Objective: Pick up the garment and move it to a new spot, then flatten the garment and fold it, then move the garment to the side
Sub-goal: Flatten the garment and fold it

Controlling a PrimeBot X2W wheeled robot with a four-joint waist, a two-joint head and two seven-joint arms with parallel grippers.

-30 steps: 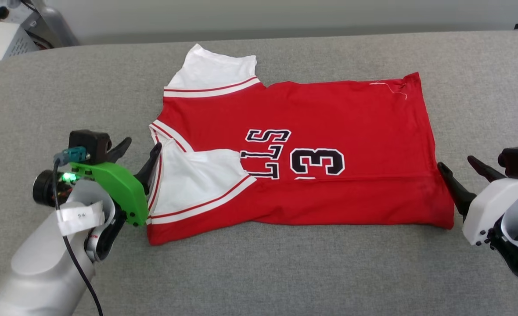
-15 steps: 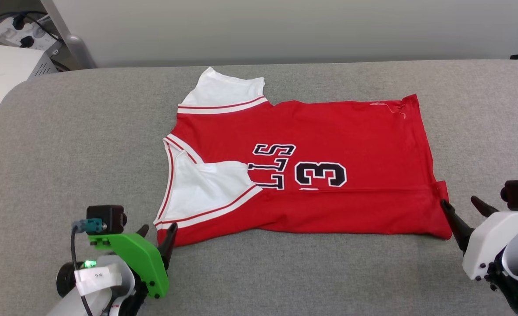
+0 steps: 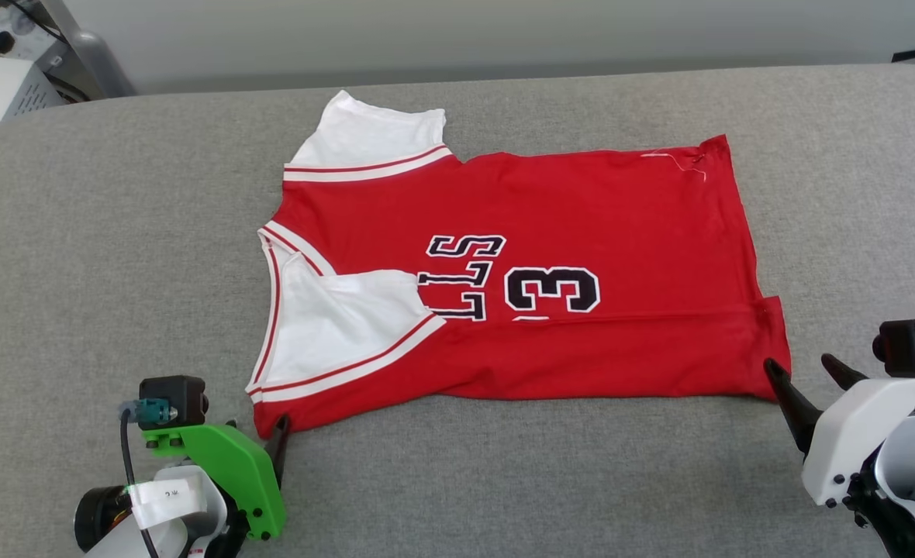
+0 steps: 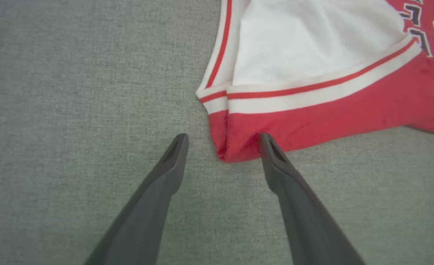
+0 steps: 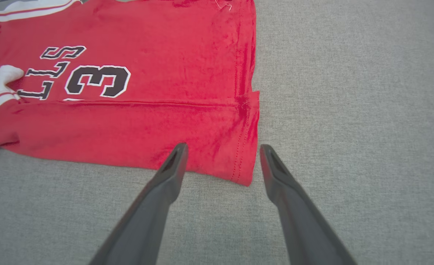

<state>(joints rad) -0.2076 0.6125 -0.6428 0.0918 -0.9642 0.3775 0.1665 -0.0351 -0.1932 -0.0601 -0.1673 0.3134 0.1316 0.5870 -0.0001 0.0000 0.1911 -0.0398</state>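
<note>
Left hand (image 4: 223,137) at half-folded red jersey (image 3: 581,209)

Black, white-edged "LLS" and a "3", sideways, on the red garment (image 3: 581,217)

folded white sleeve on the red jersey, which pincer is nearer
Left. The left pincer is at the red jersey's corner beside the folded white sleeve; the right pincer is at the hem end.
</note>
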